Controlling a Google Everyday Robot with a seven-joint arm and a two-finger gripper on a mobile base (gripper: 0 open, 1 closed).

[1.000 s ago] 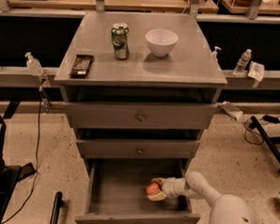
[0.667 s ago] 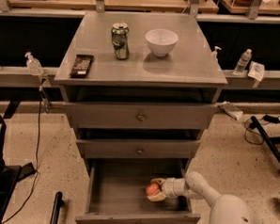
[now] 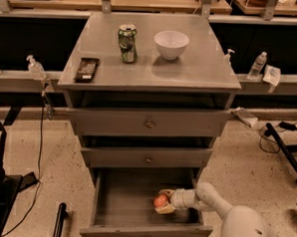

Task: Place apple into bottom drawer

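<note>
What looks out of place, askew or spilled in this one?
Nothing stands out. The bottom drawer is pulled open and the gripper reaches into its right side, opening around the apple. On the cabinet top the can and bowl stand upright and the chocolate bar lies flat, with nothing spilled.

On the bench (image 3: 201,68), a can (image 3: 127,42) is set toward the back left, with a bowl (image 3: 171,44) just to its right; a chocolate bar is laid near the front left edge. Below the bench top, three drawers are stacked; the top drawer (image 3: 113,122) and middle drawer (image 3: 181,158) are pushed in; the bottom drawer (image 3: 124,204) is pulled out toward the front. Inside it, at the right side, the apple (image 3: 159,200) is between the opening fingers of the pincer (image 3: 163,201), which is extended in from the right.
</note>
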